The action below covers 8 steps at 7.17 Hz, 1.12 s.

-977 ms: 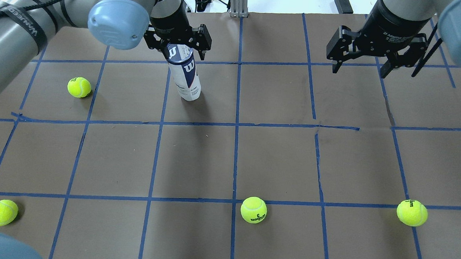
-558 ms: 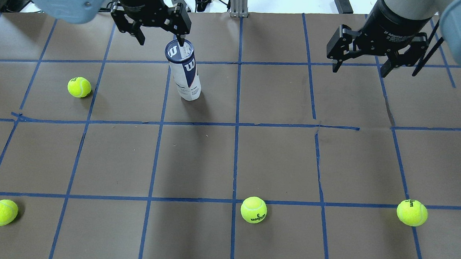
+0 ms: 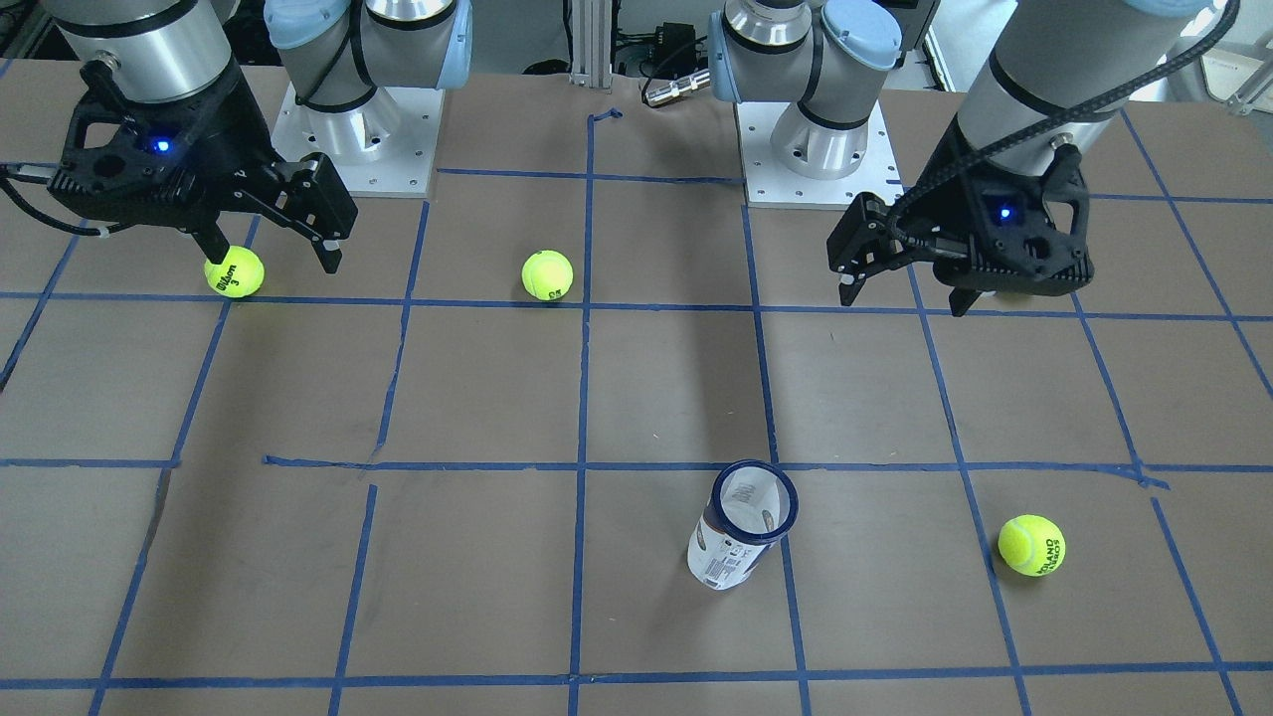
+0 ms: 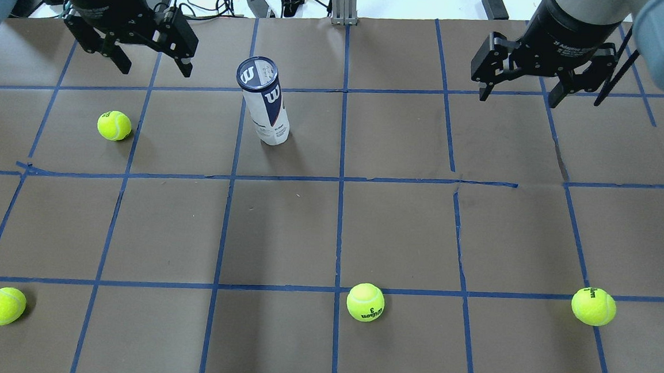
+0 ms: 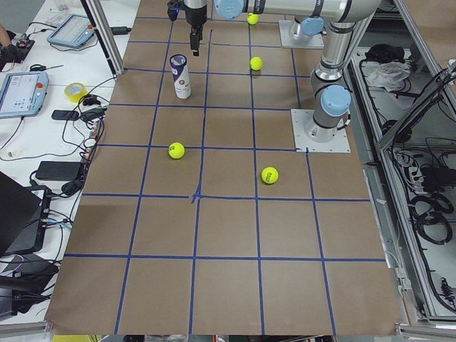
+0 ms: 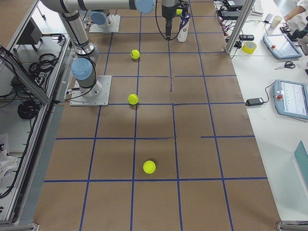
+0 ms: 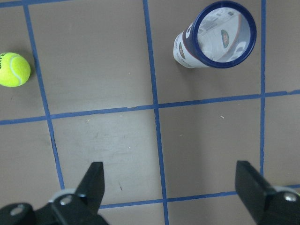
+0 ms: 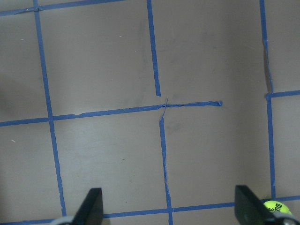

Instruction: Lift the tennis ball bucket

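Note:
The tennis ball bucket [image 4: 266, 108], a slim white and navy can with a "W" logo and dark blue rim, stands upright on the brown table. It also shows in the front view [image 3: 738, 532] and in the left wrist view [image 7: 216, 38]. My left gripper [image 4: 156, 71] is open and empty. It hovers above the table to the can's left, apart from it, and shows in the front view [image 3: 903, 303] too. My right gripper [image 4: 518, 100] is open and empty, far to the can's right.
Several yellow-green tennis balls lie on the table: one left of the can [image 4: 114, 125], one at the near left [image 4: 2, 306], one near the middle front [image 4: 365, 302], one at the near right [image 4: 593, 306]. Blue tape lines grid the brown paper [image 4: 398, 231].
My left gripper stood open around the can's top. It has moved away to the left, leaving the can standing in the same spot. The right arm has not moved.

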Available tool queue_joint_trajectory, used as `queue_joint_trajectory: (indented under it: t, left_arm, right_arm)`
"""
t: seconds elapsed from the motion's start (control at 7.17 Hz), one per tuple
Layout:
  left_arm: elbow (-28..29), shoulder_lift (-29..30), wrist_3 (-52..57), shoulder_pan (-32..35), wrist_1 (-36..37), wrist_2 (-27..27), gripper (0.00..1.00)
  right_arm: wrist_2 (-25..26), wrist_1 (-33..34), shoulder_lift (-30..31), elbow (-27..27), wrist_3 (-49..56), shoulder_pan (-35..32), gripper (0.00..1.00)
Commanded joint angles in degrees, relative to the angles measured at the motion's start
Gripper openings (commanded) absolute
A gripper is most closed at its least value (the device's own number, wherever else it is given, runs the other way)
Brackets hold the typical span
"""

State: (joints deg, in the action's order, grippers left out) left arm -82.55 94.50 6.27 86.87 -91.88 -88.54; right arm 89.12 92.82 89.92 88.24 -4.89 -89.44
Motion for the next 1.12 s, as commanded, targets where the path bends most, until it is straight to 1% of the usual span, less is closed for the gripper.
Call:
queue_joint_trajectory:
  t: [0.0, 0.14, 0.42, 0.98]
  left_arm:
    - [-4.2, -4.4, 0.1, -1.3, -0.5, -0.1, 1.0]
    - [-5.6, -5.8, 0.1, -1.3, -0.4, 0.0, 1.0]
    - [-7.3, -6.4, -0.8, -0.9, 0.4, 0.2, 1.0]
    - [-7.4, -6.7, -0.9, -0.9, 0.3, 0.1, 1.0]
  right_arm:
    - [-0.2, 2.1, -0.7, -0.1, 0.4, 0.0, 1.0]
    - [-0.3, 2.0, -0.8, -0.1, 0.4, 0.0, 1.0]
    - [-0.3, 1.9, -0.9, 0.0, 0.5, 0.0, 1.0]
    - [-0.3, 2.0, -1.4, 0.8, 0.3, 0.0, 1.0]
